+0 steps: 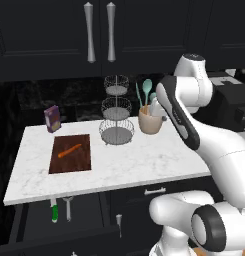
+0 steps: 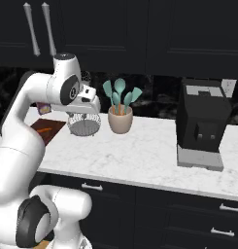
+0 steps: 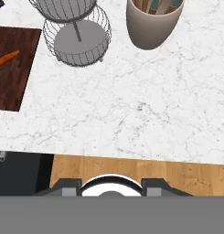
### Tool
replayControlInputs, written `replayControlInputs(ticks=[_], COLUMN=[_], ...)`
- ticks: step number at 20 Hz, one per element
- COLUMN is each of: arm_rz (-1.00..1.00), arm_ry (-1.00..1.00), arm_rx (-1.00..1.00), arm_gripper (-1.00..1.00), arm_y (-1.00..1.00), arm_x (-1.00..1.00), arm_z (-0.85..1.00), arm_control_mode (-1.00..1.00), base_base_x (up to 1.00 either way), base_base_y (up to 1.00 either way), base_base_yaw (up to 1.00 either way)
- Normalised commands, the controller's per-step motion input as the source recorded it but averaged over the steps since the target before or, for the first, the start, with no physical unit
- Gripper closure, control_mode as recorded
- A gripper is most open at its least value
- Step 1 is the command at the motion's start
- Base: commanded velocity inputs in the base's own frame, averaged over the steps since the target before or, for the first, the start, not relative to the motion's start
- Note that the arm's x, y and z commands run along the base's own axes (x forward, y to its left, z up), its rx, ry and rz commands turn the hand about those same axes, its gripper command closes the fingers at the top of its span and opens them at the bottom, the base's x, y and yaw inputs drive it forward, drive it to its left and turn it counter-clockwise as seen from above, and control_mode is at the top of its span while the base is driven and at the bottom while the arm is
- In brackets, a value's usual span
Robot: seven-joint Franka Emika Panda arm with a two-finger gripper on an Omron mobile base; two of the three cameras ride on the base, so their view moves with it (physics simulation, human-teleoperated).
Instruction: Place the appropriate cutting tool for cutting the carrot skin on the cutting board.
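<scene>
So the hand (image 3: 111, 188) hangs above the bench (image 1: 144, 165), in front of the utensil crock (image 1: 150, 123), pointing down at bare marble. Its tips sit wide apart with nothing between them, so it's open and empty.

The peeler (image 1: 68, 207) is nowhere near it. It lies in the open drawer (image 1: 29, 220) under the bench's front left edge, and the green-handled knife (image 1: 54, 212) is just beside it. The board (image 1: 70, 154) is up on the left part of the bench with the carrot (image 1: 70, 150) lying across it.

What I'd worry about:
- Grabbing the wrong tool. Knife and peeler lie side by side and roughly parallel, so a sloppy approach could close on the knife, or on both.
- The peeler is thin and flat on the drawer floor, so I'd guess the fingers could slide off it or just shove it around.
- The drawer sits below the bench lip, and coming in from above and to the right could clip the wrist on that edge.
- Dropping it on the board could knock the carrot off, since there isn't much free space.

Other stuff: the wire basket stand (image 1: 116, 112) is just right of the board's far corner, and a purple box (image 1: 52, 118) stands behind the board. The coffee machine (image 2: 203, 124) is well off to the right and isn't a problem.
</scene>
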Motion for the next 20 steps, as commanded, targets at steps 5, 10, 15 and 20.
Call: replayControlInputs(ticks=[5, 10, 15, 20], arm_rz=[0.02, 0.03, 0.00, 0.02], arm_ry=[-0.04, -0.05, 0.09, 0.22], arm_rx=[-0.02, -0.12, -0.05, -0.03], arm_gripper=[-1.00, -1.00, -1.00, -1.00], arm_y=[0.23, 1.00, 1.00, 1.00], arm_x=[-0.47, -0.97, -0.50, -0.14], arm_z=[0.00, -0.48, -0.43, -0.41], arm_control_mode=[-1.00, -1.00, -1.00, -1.00], base_base_x=[0.00, 0.00, 0.00, 0.00], base_base_y=[0.00, 0.00, 0.00, 0.00], base_base_yaw=[0.00, 0.00, 0.00, 0.00])
